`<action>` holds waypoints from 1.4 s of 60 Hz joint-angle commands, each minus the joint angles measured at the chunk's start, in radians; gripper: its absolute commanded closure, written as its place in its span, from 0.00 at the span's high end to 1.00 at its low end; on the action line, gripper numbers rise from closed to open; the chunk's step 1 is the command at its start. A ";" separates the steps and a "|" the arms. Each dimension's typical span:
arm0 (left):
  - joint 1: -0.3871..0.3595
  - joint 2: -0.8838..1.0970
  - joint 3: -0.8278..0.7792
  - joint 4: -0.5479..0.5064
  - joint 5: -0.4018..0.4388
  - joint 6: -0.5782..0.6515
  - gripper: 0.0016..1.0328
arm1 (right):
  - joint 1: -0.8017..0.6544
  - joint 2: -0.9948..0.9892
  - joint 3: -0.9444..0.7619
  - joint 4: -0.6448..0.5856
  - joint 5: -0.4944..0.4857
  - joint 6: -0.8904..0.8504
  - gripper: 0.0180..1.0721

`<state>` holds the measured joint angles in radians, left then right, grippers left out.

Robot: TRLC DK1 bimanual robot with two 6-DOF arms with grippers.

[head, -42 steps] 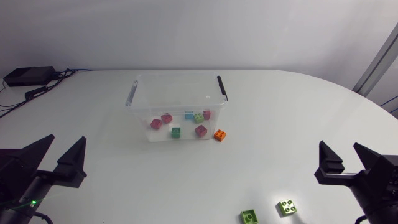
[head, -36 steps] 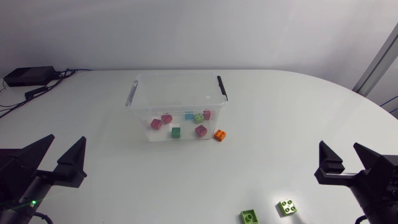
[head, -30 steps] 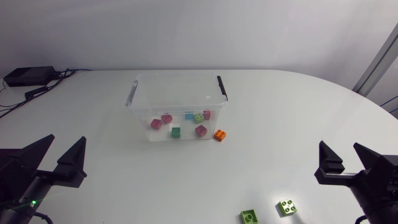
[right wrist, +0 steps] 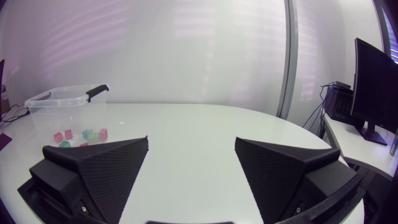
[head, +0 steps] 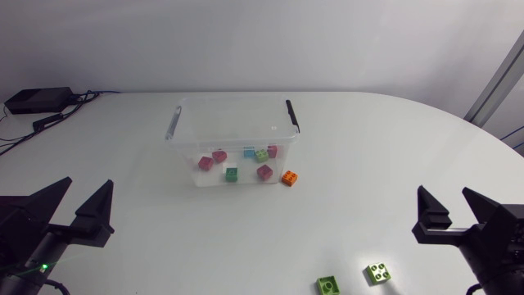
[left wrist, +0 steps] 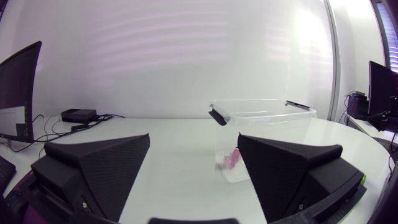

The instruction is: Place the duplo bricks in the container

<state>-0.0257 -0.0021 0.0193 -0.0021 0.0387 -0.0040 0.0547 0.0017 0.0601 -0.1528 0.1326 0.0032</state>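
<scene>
A clear plastic container with black handles stands at the table's middle back; several duplo bricks lie inside it, pink, green and light blue among them. An orange brick lies on the table against its right front corner. Two green bricks lie near the front edge, left of my right gripper. My left gripper rests at the front left, open and empty. The right gripper is open and empty too. The container stands ahead of the left gripper, and the container is far off beside the right gripper.
A black box with cables sits at the back left corner of the white table.
</scene>
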 commanded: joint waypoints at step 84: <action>-0.410 1.381 0.883 -0.613 0.144 0.311 0.93 | 0.261 1.452 0.618 -0.726 -0.114 0.130 0.88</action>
<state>-0.4145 1.3380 0.8513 -0.5911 0.1787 0.2684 0.3298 1.3708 0.6983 -0.8497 0.0349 0.1341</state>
